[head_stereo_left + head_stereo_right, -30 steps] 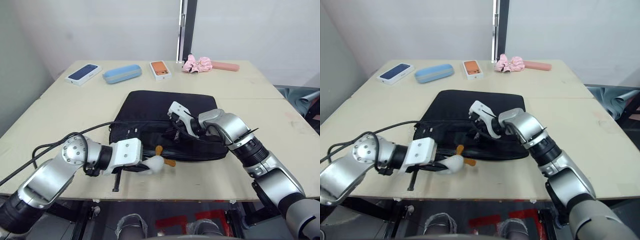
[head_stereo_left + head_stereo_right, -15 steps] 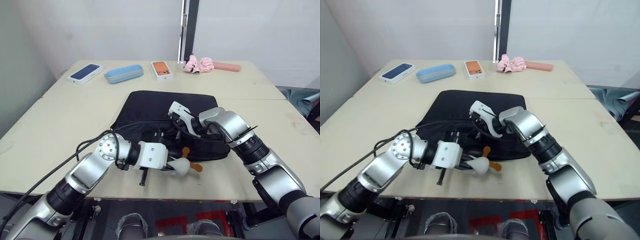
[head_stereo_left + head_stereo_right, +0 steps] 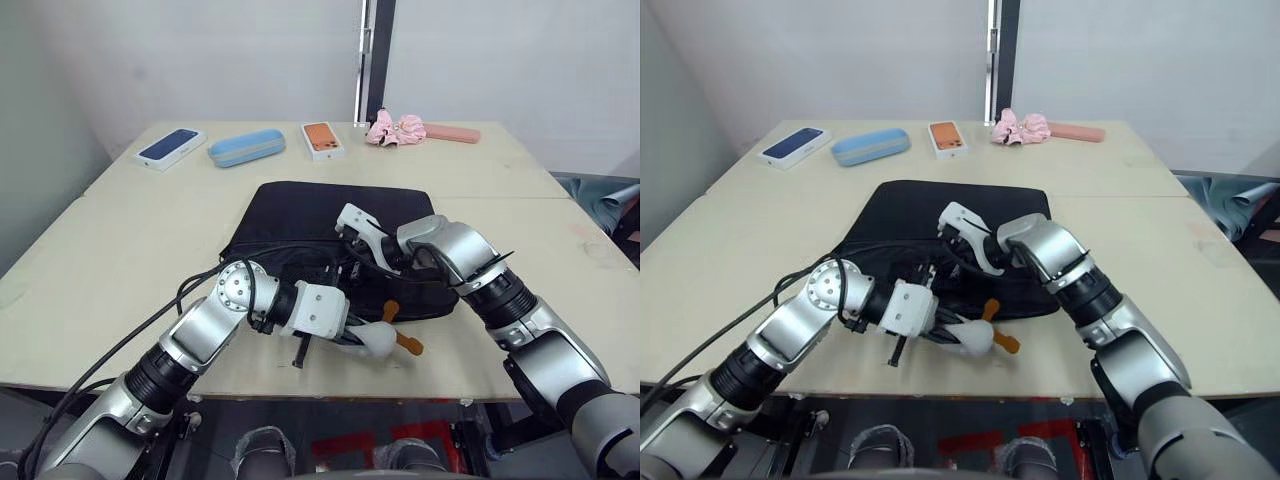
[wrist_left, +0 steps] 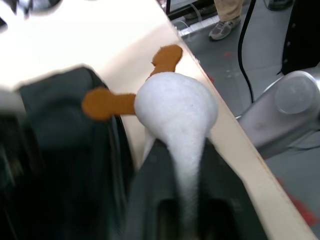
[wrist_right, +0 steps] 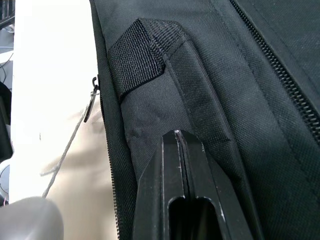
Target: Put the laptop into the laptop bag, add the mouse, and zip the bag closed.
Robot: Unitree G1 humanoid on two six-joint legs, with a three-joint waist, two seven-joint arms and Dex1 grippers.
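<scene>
We see our left pincer (image 3: 368, 338) clamped on the fluffy white thing (image 4: 176, 107) with orange-brown tags, at the near edge of the bench (image 3: 120, 240), just in front of the laptop bag (image 3: 300, 215). By our reading this fluffy thing hangs from the zipper, so the coming move turns on the bag's near edge: that edge runs left to right across the bench, and the pull sits on its left half, with the left arm the nearer one to draw it along. Our right pincer (image 5: 176, 150), its fingers pressed together on the black fabric beside a handle patch, holds the bag from above near the middle of that edge. The bag lies flat in the bench's middle; we cannot tell whether the laptop or the mouse is inside. At the far edge, well apart, lie a dark blue phone box (image 3: 166, 148), a light blue case (image 3: 245, 146), an orange phone box (image 3: 322, 140) and a pink scrunchie beside a slim pink case. The right arm lying across the bag could crowd the pull's path.
</scene>
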